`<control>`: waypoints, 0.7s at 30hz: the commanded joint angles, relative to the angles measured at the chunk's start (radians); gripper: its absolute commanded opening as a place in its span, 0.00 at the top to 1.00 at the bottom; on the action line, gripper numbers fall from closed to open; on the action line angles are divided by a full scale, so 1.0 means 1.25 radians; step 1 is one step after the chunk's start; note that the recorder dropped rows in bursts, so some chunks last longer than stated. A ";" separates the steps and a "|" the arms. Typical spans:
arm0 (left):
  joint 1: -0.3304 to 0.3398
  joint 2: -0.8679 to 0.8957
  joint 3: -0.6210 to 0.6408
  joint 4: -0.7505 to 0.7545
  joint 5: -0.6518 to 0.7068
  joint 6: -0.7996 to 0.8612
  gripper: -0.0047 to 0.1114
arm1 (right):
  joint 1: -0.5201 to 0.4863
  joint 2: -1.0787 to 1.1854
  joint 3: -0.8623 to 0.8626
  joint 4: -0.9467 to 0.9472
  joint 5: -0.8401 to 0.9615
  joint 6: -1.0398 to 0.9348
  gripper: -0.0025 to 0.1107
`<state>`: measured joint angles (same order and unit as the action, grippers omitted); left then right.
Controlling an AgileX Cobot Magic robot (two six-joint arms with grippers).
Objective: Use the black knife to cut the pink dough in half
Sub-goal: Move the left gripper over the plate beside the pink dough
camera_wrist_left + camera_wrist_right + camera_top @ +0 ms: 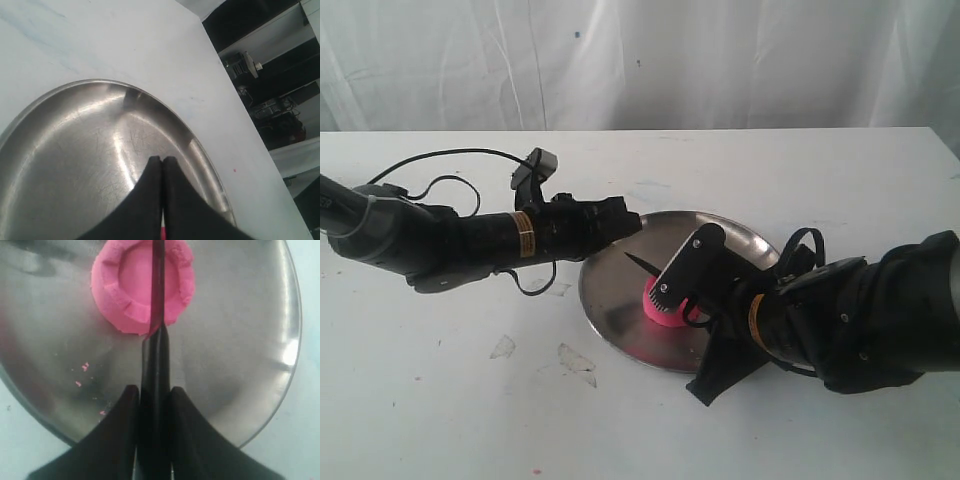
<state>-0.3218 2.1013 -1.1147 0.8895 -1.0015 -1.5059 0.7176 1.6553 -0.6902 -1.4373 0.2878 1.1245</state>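
Right now the right fingers (152,415) clamp the black knife (157,300), its blade across the pink dough (142,287) on the steel plate (240,355); the left fingers (162,172) are pressed together above the plate's rim, holding nothing.

- The steel plate (240,330) is brushed metal, shiny and finely scratched
- The pink dough (127,287) looks soft and matt, with crumbly edges
- The black knife (158,300) has a matt dark blade
- The right gripper (154,405) looks like matt black plastic
- The table (440,400) at lower left is smooth, matt white
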 commanded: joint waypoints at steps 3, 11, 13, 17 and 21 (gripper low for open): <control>-0.009 0.000 -0.003 0.002 0.024 0.009 0.96 | 0.000 0.000 -0.005 -0.004 -0.007 0.002 0.98; -0.009 0.000 -0.003 0.050 0.024 -0.015 0.96 | 0.000 0.000 -0.005 -0.004 -0.007 0.002 0.98; -0.014 0.000 -0.003 0.060 0.024 -0.019 0.96 | 0.000 0.000 -0.005 -0.004 -0.006 0.002 0.98; -0.024 0.000 -0.003 0.080 0.031 -0.019 0.96 | 0.000 0.000 -0.005 -0.004 -0.004 0.002 0.98; -0.025 0.000 -0.003 0.086 0.059 -0.019 0.96 | 0.000 0.000 -0.005 -0.004 -0.004 0.002 0.98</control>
<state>-0.3492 2.1013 -1.1147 0.9798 -0.9565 -1.5251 0.7176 1.6553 -0.6902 -1.4373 0.2853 1.1245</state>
